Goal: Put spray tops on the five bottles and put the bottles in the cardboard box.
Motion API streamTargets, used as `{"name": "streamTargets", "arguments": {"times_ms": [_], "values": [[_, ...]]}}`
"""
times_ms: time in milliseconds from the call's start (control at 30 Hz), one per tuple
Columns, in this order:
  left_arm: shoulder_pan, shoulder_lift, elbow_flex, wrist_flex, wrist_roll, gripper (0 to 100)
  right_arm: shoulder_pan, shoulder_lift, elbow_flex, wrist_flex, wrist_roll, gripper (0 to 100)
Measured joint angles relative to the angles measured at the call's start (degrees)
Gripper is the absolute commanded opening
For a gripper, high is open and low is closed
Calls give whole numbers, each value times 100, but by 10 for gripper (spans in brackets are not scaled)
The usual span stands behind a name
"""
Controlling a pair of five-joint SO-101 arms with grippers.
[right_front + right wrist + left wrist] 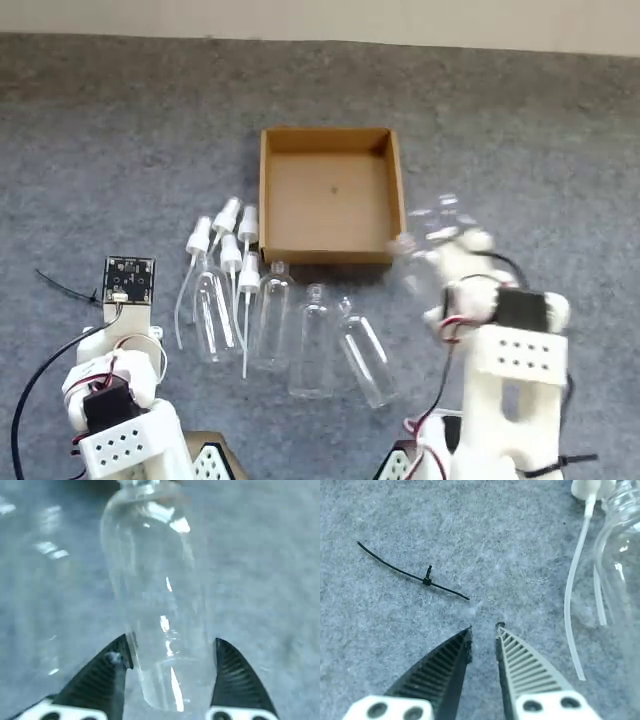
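Box [265, 190], empty, has four bare bottles [312, 340] and five tops [228, 215] lying before it; the right gripper [171, 644] clasps a fifth bottle [150, 570] beside it and likely lets it go next; capping will need the empty, barely parted left gripper [483, 628] to fetch a top.

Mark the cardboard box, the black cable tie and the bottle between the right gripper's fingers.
cardboard box [332, 205]: high view, bare inside floor.
cable tie [427, 580]: left wrist view, its locking head.
bottle [155, 580]: right wrist view, middle of the clear body.
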Motion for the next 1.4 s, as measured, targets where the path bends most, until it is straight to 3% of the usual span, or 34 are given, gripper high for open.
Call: {"name": "streamTargets", "arguments": {"times_ms": [133, 233, 433, 700, 1033, 1400], "values": [[0, 0, 0, 0, 0, 84, 1187, 571, 18, -756, 0, 127], [0, 0, 0, 0, 0, 84, 1407, 1433, 18, -1125, 0, 127], [0, 0, 0, 0, 0, 82, 1099, 2910, 18, -1679, -325, 135], [0, 0, 0, 0, 0, 82, 1020, 3200, 18, -1908, -897, 282], [0, 0, 0, 0, 0, 82, 1029, 3200, -35, -1626, -905, 285], [0, 0, 0, 0, 0, 82, 62, 3244, -1187, -1187, -1530, 285]]}}
